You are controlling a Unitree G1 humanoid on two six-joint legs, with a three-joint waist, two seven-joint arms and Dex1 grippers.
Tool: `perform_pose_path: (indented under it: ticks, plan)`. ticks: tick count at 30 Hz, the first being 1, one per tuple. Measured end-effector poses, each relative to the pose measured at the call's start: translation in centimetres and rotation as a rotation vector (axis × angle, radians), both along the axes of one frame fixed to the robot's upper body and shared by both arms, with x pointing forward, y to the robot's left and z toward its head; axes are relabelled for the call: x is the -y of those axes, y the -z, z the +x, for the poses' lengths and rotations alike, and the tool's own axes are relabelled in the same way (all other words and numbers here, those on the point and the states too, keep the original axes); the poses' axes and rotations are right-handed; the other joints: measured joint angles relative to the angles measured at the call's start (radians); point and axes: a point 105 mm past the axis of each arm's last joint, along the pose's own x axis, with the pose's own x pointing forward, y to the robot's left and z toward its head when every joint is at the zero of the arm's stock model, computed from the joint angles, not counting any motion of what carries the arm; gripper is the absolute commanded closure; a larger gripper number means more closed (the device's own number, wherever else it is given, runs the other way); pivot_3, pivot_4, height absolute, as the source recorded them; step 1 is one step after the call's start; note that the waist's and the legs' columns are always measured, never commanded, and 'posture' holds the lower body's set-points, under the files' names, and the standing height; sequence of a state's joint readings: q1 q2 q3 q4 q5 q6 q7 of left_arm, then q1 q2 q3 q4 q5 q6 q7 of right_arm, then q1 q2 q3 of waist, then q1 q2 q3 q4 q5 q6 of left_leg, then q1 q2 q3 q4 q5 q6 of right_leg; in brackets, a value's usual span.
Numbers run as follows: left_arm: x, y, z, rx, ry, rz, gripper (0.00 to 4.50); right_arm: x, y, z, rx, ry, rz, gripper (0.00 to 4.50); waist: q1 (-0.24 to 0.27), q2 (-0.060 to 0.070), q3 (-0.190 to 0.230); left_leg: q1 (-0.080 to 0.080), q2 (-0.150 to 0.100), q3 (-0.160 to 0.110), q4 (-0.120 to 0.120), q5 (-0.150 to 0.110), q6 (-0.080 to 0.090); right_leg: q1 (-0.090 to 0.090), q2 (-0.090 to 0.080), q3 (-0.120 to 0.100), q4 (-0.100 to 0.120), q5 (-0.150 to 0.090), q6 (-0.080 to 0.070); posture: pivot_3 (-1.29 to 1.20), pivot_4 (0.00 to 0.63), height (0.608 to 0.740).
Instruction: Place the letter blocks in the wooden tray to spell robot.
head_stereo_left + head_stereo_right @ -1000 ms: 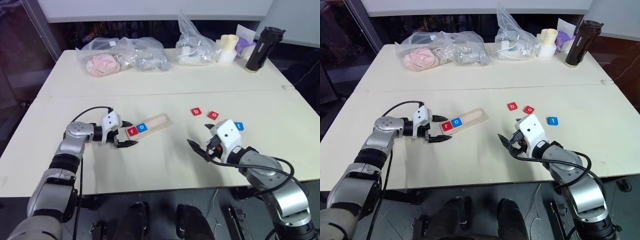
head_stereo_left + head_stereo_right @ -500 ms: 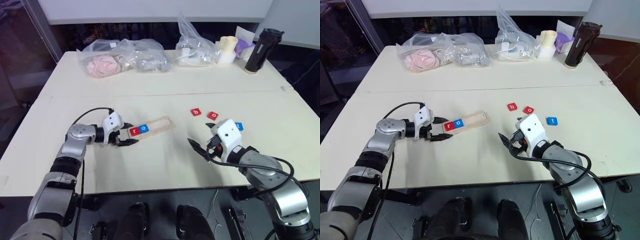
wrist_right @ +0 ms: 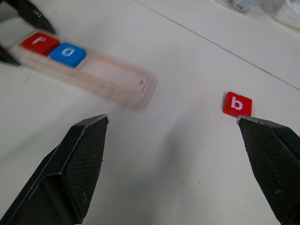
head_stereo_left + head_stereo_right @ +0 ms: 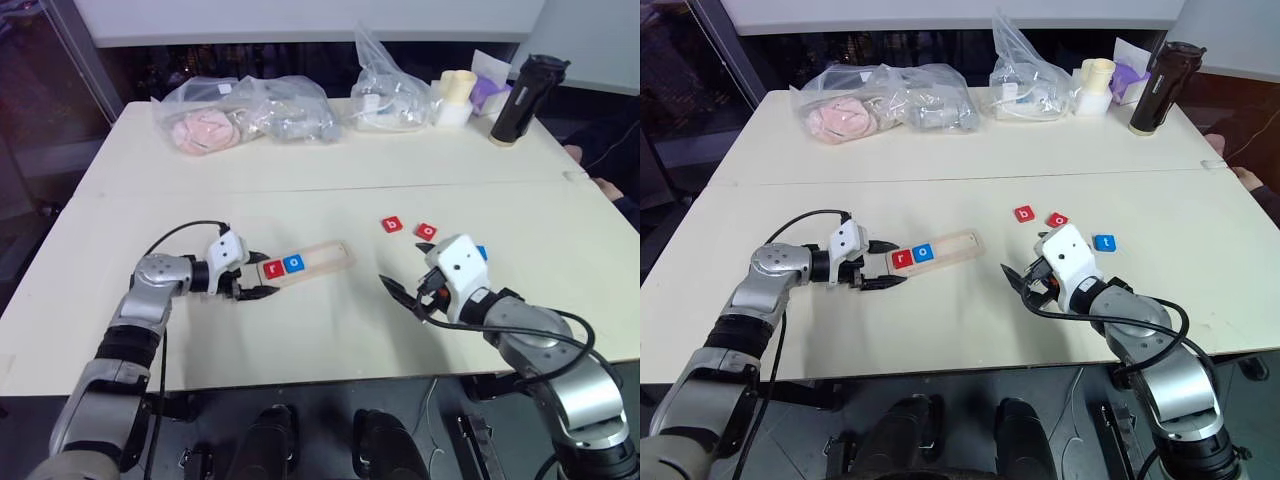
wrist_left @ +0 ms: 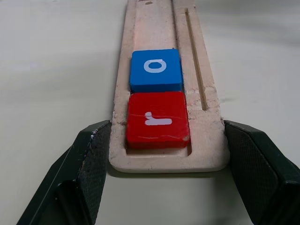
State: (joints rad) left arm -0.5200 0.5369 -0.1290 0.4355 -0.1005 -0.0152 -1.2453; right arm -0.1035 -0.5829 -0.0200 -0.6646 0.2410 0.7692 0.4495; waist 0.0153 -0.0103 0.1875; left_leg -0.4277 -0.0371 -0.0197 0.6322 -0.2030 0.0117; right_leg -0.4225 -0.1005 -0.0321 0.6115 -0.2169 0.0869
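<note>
Left tool point(image 5: 164, 159) low over the table, clamped across the long pale wooden tray's point(image 5: 206, 117) near end, right tool point(image 3: 183, 164) open, hovering beside the red b block point(image 3: 237, 104)

Letter blocks and wooden tray: current layout

The wooden tray point(image 4: 305, 262) lies flat on the bench, holding red "r" point(image 5: 157, 120) and blue "o" point(image 5: 156, 70) touching at one end. Red "b" point(image 4: 392, 224), red "o" point(image 4: 426, 231) and a blue block point(image 4: 1104, 242) lie loose, well apart from it.

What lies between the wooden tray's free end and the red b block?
Nothing: in the right wrist view, bare table separates the wooden tray from the red b block.
</note>
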Motion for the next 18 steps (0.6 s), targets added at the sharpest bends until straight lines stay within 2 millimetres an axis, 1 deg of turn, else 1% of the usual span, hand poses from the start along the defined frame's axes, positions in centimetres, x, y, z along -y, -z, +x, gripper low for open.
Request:
perform_pose_path:
  ticks: [3,8,12,18]
  plan:
    - [1.4,0.2,-1.4,-0.013,0.073,0.002,1.38,0.5,-0.1,0.0,-0.003,0.008,-0.012,0.00,0.000,0.000,0.000,0.000,0.000,0.000,0.000,0.000,0.000,0.000,0.000,0.000,0.000,0.000,0.000,0.00,0.150,0.738]
    - [3.5,0.5,-3.2,-0.016,0.151,0.001,1.38,1.0,-0.2,0.0,-0.013,0.023,-0.015,0.00,0.000,0.000,0.000,0.000,0.000,0.000,0.000,0.000,-0.001,0.000,-0.001,0.000,-0.001,0.000,0.000,0.00,0.150,0.738]
    - [4.5,0.7,-3.8,0.002,0.171,0.006,1.38,1.0,0.0,0.0,-0.028,0.024,-0.013,0.00,0.000,0.000,0.000,0.000,0.000,0.000,0.000,0.000,0.000,0.000,-0.001,0.000,-0.001,0.000,0.000,0.00,0.150,0.738]
    - [5.3,0.7,-4.5,0.021,0.210,0.028,1.38,1.0,0.2,-0.1,-0.042,0.028,-0.015,0.00,-0.001,0.000,0.000,0.000,0.000,0.000,0.000,0.000,0.000,0.000,-0.001,0.000,-0.001,0.000,0.000,0.00,0.150,0.738]
